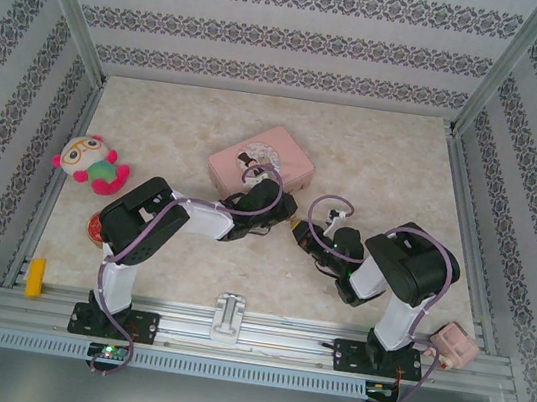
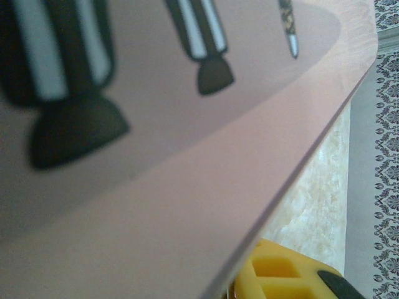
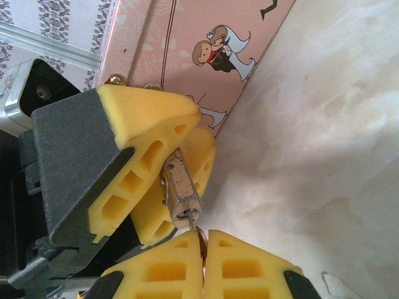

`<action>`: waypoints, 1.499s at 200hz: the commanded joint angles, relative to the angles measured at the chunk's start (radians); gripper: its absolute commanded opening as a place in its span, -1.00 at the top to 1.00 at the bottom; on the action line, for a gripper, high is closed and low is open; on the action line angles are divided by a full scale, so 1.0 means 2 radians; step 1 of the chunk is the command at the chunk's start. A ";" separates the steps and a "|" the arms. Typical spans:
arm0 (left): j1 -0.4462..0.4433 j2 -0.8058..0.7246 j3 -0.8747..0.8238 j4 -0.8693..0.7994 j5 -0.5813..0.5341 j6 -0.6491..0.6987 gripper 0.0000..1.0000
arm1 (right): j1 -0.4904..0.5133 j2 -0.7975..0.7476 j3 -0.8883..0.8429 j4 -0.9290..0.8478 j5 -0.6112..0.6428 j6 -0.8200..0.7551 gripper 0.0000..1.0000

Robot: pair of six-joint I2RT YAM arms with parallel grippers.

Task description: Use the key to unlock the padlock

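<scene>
Closest to the right wrist lens, at six o'clock: yellow foam pads of the right claw [image 3: 204, 243], pressed together on the key [image 3: 198, 232] — only a thin dark sliver poking up toward twelve. Just above, a little toward nine o'clock of centre, find the padlock [image 3: 182, 190] clamped between the foam fingers of the left claw [image 3: 177, 159], with its lower end pointing down at the key. Looks to be touching at the key's tip; cannot tell whether already in the keyway or merely resting on the face. Behind both, from eleven to one o'clock, see the pink tin [image 3: 206, 62] lying on the bench [image 3: 324, 156]. From the top camera, note both claws meeting just below centre, at five o'clock of the tin.

Plenty to go wrong from here, at a guess:

- Risk of bending so thin a blade, or camming it out, if turned before fully seated.
- Could slip or twist inside the soft pads under torque, given so little metal to grip.
- Might rotate the whole padlock instead of the cylinder, if the left grip yields.
- Little room on the left side — tin lid right against the left wrist lens, so a nudge of the tin seems possible.
</scene>
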 commanded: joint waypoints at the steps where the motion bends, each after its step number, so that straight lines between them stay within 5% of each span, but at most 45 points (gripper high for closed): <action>1: -0.010 0.007 -0.002 0.045 0.057 -0.037 0.60 | -0.003 0.008 0.015 0.017 -0.022 -0.002 1.00; 300: -0.010 0.004 -0.014 0.057 0.059 -0.037 0.62 | -0.009 0.011 0.038 0.017 -0.027 0.000 1.00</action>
